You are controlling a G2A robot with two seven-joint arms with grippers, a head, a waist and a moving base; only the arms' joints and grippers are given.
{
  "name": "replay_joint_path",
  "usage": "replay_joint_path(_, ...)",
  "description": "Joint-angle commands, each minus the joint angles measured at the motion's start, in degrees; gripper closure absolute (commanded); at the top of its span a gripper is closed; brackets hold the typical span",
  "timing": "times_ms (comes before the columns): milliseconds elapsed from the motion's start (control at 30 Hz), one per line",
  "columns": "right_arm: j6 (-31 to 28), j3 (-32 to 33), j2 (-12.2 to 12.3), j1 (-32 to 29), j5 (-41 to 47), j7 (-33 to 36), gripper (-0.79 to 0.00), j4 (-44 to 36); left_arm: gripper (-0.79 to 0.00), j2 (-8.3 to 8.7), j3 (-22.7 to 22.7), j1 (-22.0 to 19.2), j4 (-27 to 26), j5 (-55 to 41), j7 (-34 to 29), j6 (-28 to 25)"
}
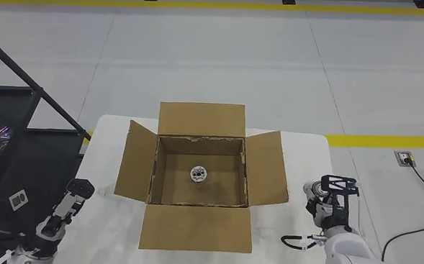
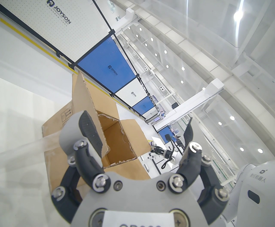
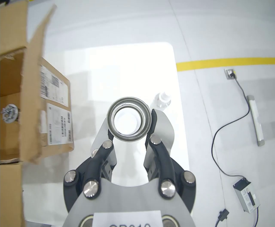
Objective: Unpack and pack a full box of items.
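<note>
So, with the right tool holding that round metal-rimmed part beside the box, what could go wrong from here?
1. The right tool grips the metal-rimmed part only at its tips, so it may slip out.
2. The raised side flap of the box stands between part and opening; a low pass could snag it.
3. A white bottle-like item on the table just past the tool could get knocked.
</note>
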Motion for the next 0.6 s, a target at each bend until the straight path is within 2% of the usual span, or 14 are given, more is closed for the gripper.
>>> replay_joint_path(0, -0.1, -1.7, 0.0, 1.4, -2.7, 1.2, 0.000, -3.1, -0.785, 0.00, 0.0, 0.0, 0.0, 0.0, 0.0, 0.0)
replay_joint_path(100, -2.2, -5.8, -0.2, 6.4, -6.3, 4.0, 0.000, -5.4, -0.785, 0.00, 0.0, 0.0, 0.0, 0.0, 0.0, 0.0)
replay_joint_path(200, -6.3, -11.7, -0.6, 14.5, -6.0, 7.3, 0.000, -2.7, -0.785, 0.00, 0.0, 0.0, 0.0, 0.0, 0.0, 0.0)
replay_joint_path(400, -12.5, -23.2, -2.8, 33.8, 1.9, 13.5, 0.000, 15.7, -0.785, 0.00, 0.0, 0.0, 0.0, 0.0, 0.0, 0.0)
replay_joint_path(567, -13.2, -29.9, -5.0, 43.1, 9.3, 12.0, 0.000, 32.4, -0.785, 0.00, 0.0, 0.0, 0.0, 0.0, 0.0, 0.0)
